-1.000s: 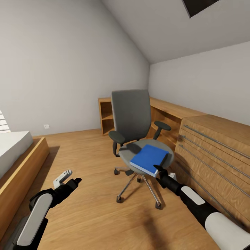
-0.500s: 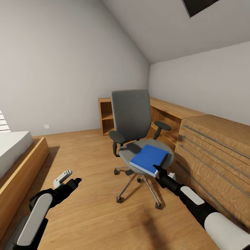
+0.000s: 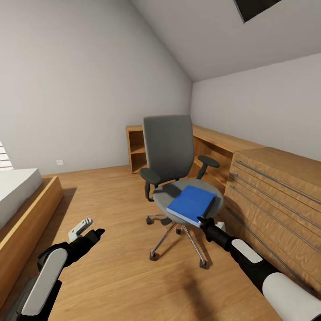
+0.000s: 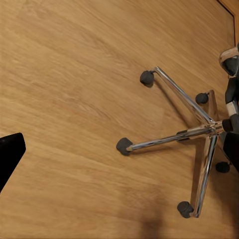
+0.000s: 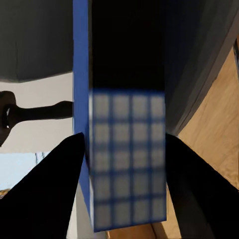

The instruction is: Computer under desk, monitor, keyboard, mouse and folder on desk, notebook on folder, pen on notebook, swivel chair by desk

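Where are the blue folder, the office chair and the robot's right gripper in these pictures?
folder (image 3: 191, 203): head view, middle of its blue cover.
swivel chair (image 3: 168, 147): head view, centre of the grey backrest.
right gripper (image 3: 204, 219): head view, between its fingertips at the folder's near edge.

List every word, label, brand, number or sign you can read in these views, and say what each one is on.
None: no readable text anywhere.
The folder on the swivel chair has a plain blue cover.
The right wrist view shows a pale grid pattern on the folder's edge, with no letters.
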You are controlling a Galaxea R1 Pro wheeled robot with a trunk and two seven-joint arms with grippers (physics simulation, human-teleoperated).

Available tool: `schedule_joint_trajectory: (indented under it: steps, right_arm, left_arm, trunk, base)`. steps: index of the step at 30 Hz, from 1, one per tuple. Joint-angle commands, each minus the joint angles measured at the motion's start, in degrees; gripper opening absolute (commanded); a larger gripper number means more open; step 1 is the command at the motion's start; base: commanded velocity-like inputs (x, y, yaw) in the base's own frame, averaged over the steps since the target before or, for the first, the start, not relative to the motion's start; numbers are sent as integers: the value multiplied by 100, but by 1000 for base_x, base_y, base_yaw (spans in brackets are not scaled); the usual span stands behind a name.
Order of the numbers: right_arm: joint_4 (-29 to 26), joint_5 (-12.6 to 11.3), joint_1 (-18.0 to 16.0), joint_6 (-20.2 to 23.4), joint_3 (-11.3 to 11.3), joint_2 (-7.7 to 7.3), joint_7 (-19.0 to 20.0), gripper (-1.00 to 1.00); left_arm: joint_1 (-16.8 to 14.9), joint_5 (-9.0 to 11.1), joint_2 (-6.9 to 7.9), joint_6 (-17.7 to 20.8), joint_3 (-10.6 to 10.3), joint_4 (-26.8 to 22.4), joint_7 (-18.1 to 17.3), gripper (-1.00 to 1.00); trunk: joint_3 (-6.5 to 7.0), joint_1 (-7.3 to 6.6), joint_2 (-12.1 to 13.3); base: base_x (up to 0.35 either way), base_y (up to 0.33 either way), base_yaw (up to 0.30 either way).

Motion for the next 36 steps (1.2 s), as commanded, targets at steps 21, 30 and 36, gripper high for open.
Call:
schedule_joint_trajectory:
  steps: [21,30,36]
  right_arm:
    - [-65,-25,-5,-9,18,-23,25,-100]
    - [-304,1,2,-27,13,-167,25,-100]
    - [-713,4,87,-36,14,-377,15,-100]
  left_arm:
    - [-5,24,-16,-17,-14,-9,53,100]
    - [0,22,-37,-32,-57,-17,70,100]
    - [0,28,-39,-29,-65,-12,71,100]
  trunk:
    - [155,-199,358]
    - [317,-396,719]
    - [425,-528,960]
  base:
    - [0,0,0]
    - [0,0,0]
    - [0,0,0]
